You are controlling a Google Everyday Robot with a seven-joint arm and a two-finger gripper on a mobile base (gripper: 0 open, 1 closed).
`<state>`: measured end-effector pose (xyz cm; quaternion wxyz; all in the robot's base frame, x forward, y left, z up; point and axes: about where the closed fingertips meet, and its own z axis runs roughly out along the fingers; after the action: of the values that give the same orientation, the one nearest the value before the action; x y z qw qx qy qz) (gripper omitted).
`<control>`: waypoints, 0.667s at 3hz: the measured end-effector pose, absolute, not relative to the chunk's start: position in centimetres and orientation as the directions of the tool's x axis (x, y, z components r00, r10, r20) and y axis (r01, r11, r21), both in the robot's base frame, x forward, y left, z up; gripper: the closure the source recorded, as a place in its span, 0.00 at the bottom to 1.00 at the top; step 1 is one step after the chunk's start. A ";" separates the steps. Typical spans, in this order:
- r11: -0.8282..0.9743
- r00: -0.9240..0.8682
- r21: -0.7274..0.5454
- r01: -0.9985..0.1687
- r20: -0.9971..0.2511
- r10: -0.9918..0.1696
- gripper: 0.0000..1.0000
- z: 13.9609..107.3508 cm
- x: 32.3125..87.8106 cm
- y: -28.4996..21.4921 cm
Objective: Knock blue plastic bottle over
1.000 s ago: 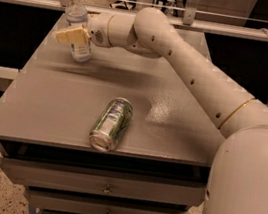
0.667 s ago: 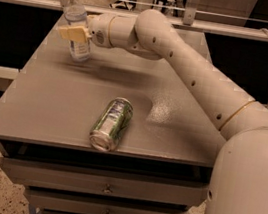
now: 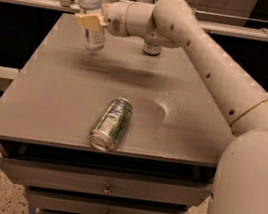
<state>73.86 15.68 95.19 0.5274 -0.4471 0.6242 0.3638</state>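
**Now at the lift of the blue plastic bottle [image 3: 95,38]**

Reaching into the upper left of the frame with the gripper [image 3: 89,20], laid across the bottle's label and touching it. Closed around it. Leaning already, cap toward the left edge, base near the far left part of the table [image 3: 46,115], yet not down. Judged mid-lift, with the tipping itself left to do. Calls for a firm grip, high on the body, kept while carrying on to the right. Well apart from the green can [image 3: 111,124] lying on its side at lower centre; no need to go near.
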 end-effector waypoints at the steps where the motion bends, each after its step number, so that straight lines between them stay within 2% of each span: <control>1: 0.335 -0.059 -0.031 -0.942 -0.965 -0.257 1.00 97.7 74.8 11.1; 2: 0.338 -0.117 -0.015 -0.941 -0.922 -0.368 1.00 97.5 74.9 6.8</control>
<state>74.89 6.81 97.54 0.4569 -0.4823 0.6785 0.3136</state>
